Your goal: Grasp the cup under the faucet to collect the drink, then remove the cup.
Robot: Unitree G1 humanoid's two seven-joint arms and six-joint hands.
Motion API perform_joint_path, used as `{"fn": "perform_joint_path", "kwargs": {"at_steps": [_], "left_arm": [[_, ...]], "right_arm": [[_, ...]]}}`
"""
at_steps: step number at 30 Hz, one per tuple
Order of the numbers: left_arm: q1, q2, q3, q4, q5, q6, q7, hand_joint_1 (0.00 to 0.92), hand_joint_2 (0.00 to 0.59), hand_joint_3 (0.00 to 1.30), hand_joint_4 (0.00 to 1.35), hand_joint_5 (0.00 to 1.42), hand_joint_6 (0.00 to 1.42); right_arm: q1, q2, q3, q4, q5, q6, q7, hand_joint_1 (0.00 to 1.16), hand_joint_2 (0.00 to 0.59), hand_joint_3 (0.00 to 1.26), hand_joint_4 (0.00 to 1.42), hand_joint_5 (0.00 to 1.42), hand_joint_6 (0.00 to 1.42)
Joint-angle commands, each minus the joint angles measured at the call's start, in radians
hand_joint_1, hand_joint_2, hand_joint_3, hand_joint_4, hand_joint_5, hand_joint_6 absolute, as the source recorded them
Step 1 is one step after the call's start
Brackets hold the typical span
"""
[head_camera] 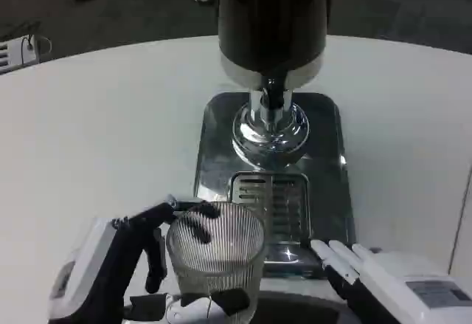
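Dispenser (271, 36) stood on a tray (221, 139); cup (216, 254) was held in the air just in front of the drip grate (271, 204), not under faucet (273, 95). Judged: should lift straight, keep upright. Left hand (122, 261) grasped cup, fingers wrapped round rim/side. Right hand (383, 272) near grate, fingers straight, released, holding nothing.

Cup (216, 257): clear ribbed glass, upright, mouth open upward, no liquid discernible inside. Held in the air at near-left corner of dispenser's slotted drip grate (276, 204), nearer camera than faucet, offset to its left.

Faucet (273, 97): short dark spout under black cylindrical tank, above chrome domed collar; points down toward steel base, beyond grate. No stream visible.

Drip grate: rectangular, slotted steel, set in front part of base, just right of cup rim.
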Motion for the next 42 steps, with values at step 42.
{"fn": "perform_joint_path", "kwargs": {"at_steps": [42], "left_arm": [[0.012, -0.005, 0.007, -0.022, -0.01, -0.01, 0.008, 0.5, 0.005, 1.0, 1.09, 1.3, 1.09]], "right_arm": [[0.021, 0.012, -0.01, -0.018, -0.003, -0.014, 0.011, 0.54, 0.413, 0.01, 0.0, 0.0, 0.0]]}}
